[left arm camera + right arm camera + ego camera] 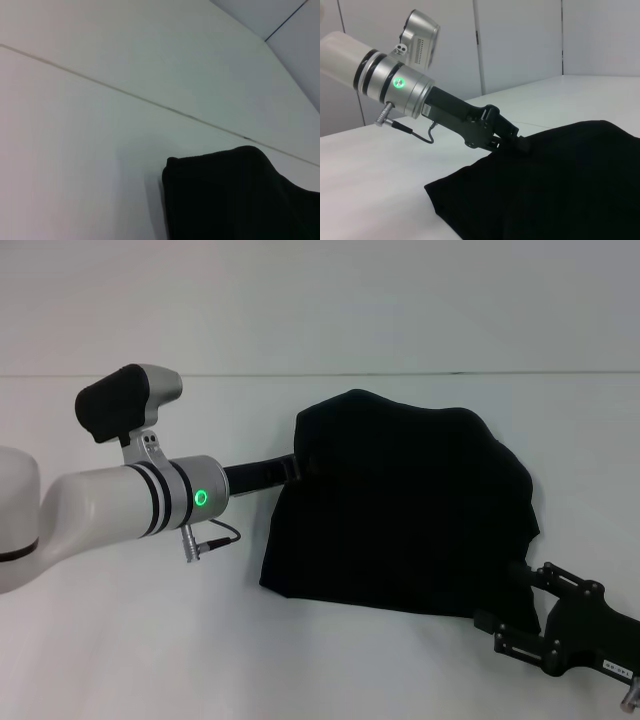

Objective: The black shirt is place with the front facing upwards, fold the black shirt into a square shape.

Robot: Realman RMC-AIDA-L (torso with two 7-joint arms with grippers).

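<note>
The large plain black cotton shirt [400, 505] lies bunched in a rough domed heap on the flat white surface [120, 650], centre-right in the head view, w/ no lettering or label showing, so it's partway folded at best & far from square. The left gripper [517, 141], black on its white-and-silver arm, is at the shirt's left upper edge, fingers pinched on a raised fold of cloth there per the right wrist view. The right gripper [520, 600] sits at the shirt's near right corner, touching or just beside the hem; it's released, jaws wide open. To do this step well, IMO: keep both edges taut & level, carry the lifted layer across in one smooth pass, lay it down so edges line up, & only let go once cloth rests flat. Risk: one-sided pull drags the whole heap & skews it.
</note>
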